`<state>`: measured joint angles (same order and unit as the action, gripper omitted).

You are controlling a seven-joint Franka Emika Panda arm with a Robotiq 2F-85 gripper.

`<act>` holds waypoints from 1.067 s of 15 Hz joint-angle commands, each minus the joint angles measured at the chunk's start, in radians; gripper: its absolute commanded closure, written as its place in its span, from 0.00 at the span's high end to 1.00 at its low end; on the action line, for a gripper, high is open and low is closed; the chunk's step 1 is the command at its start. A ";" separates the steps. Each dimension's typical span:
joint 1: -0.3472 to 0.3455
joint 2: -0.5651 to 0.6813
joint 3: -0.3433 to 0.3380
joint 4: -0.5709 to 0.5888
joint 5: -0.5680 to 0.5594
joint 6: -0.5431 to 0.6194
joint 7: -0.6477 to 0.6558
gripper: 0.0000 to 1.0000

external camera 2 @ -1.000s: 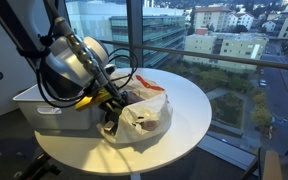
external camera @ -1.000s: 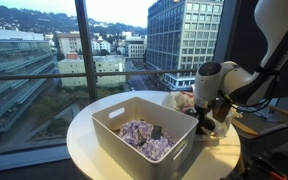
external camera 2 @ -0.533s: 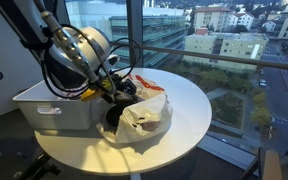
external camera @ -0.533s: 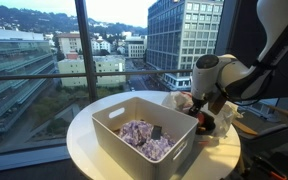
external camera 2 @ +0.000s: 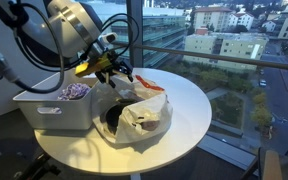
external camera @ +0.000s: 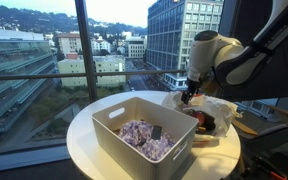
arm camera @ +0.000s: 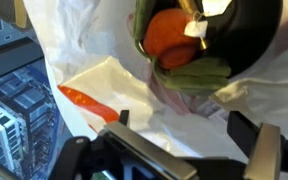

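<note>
We find the fingers (arm camera: 256,145) spread wide and holding nothing, poised above the white plastic bag (external camera 2: 144,115), clear of it in both exterior views. The bag lies on the round white table (external camera 2: 196,108), touching the white bin (external camera 2: 44,112) that holds purple cloth (external camera 2: 74,91). In the wrist view the bag's white film fills the space between and beyond the fingertips. Past them its open mouth shows a black bowl (arm camera: 256,40) containing a round orange item (arm camera: 166,32) and green vegetable pieces (arm camera: 194,73).
</note>
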<state>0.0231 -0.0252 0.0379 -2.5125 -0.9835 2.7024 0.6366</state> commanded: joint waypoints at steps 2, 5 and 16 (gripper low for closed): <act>0.051 -0.086 0.031 0.024 0.192 0.092 -0.140 1.00; 0.115 -0.074 0.037 0.033 0.404 0.220 -0.260 1.00; 0.226 0.228 0.377 0.168 1.289 0.351 -0.954 1.00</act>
<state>0.3524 0.1239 0.2685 -2.4426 0.1717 3.1091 -0.1215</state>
